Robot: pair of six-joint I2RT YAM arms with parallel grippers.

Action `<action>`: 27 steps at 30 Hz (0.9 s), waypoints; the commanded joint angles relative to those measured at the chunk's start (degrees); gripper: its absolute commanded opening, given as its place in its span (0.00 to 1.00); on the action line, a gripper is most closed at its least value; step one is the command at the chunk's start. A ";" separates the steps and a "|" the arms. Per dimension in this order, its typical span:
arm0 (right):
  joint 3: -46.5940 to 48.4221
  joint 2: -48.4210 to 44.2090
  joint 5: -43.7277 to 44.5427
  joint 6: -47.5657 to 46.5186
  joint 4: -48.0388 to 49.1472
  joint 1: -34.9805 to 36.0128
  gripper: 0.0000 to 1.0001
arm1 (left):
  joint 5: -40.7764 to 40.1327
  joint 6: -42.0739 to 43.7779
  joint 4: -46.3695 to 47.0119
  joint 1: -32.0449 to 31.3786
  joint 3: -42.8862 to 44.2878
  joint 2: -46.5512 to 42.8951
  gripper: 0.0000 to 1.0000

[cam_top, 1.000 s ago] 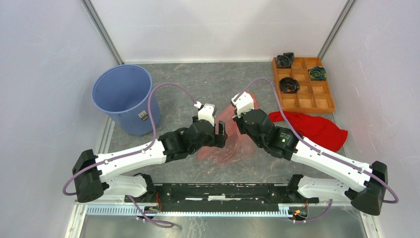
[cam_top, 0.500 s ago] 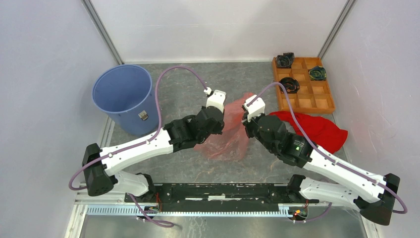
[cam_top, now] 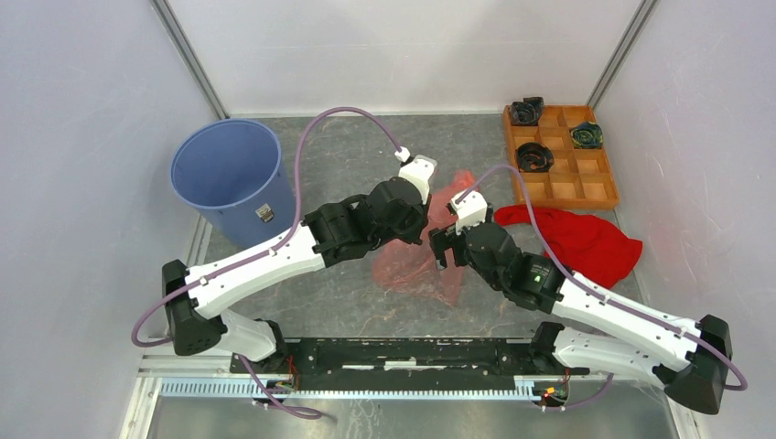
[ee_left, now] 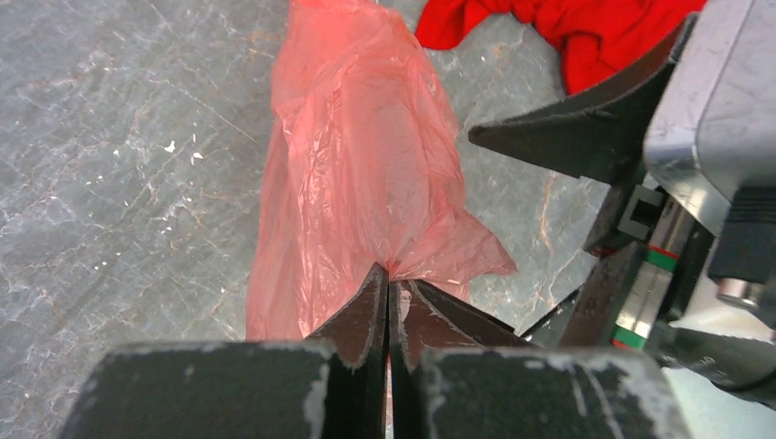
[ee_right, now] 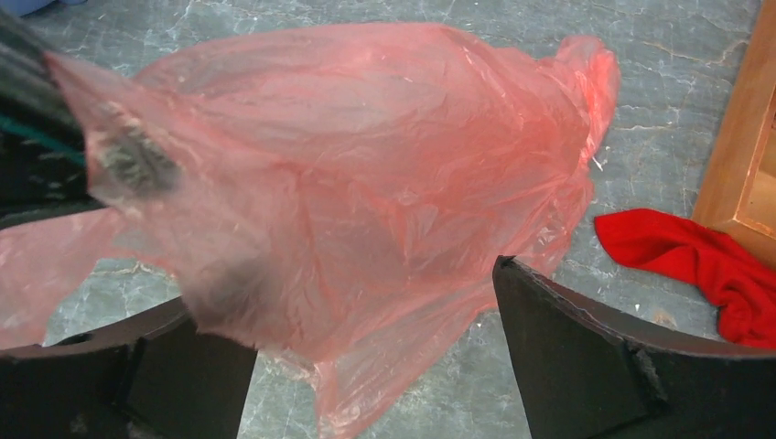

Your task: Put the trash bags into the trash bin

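Pink film of the trash bag, stretched along the table away from the left gripper, is pinched at its near end by that gripper, while the right gripper gapes wide facing it; the blue bin stands well left, nearest the left arm.

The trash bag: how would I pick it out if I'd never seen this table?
Look at the middle of the grey table, between the two robot arms. The trash bag is there, a bunch of it pinched in the left gripper. Unlike the solid red cloth to its right, it is thin, crinkly, see-through pink film.
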 commanded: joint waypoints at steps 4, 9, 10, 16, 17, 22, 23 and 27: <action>-5.83 -2.09 8.26 -6.51 14.93 -0.15 0.97 | 4.27 1.95 -3.45 -0.26 4.98 2.05 0.02; -5.74 -5.15 3.59 -11.48 19.88 -0.14 0.18 | 1.59 2.80 -3.34 -0.23 3.69 -0.32 0.03; -4.82 -5.01 3.59 -9.92 18.83 -0.19 0.04 | 0.63 2.75 -3.11 -0.17 3.01 -0.96 0.07; 7.63 0.07 1.47 -1.15 5.16 -2.16 0.00 | 1.07 0.55 4.22 -0.22 -8.01 -9.42 0.79; 10.00 0.97 1.45 -0.45 2.88 -2.86 0.00 | 1.83 -0.25 6.06 -0.18 -10.60 -11.17 0.87; 16.10 4.24 -2.90 -0.20 -1.92 -9.11 0.00 | 4.50 -6.33 13.45 -0.24 -24.83 -21.61 1.00; 16.73 4.88 -5.39 -0.53 -2.22 -11.08 0.00 | 4.65 -7.47 13.89 -0.25 -26.92 -24.40 1.00; 18.96 6.94 -11.76 -1.43 -3.04 -16.52 0.00 | 3.82 -11.56 14.58 -0.25 -34.01 -31.93 1.00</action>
